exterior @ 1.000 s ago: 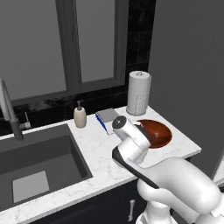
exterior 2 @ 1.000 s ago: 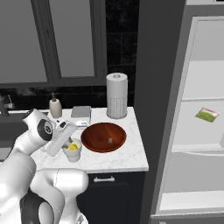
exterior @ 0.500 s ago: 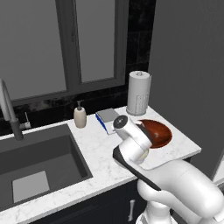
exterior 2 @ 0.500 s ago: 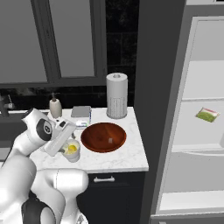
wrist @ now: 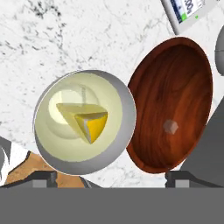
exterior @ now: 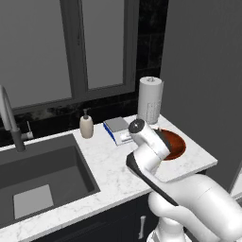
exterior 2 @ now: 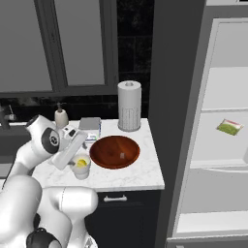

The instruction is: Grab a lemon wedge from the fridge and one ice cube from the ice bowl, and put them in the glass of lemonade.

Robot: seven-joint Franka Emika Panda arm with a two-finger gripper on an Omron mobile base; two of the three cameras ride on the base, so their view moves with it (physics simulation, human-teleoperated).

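While above the glass of lemonade (wrist: 84, 121) | tool (wrist: 107, 178) spread wide, empty | lemon wedge (wrist: 87, 123) inside glass

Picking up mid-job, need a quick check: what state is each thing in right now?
gripper: open, above the cup.
lemon wedge: in the lemonade.
glass of lemonade: upright beside the bowl.
ice bowl: one ice cube inside.
fridge: door open, green packet on shelf.
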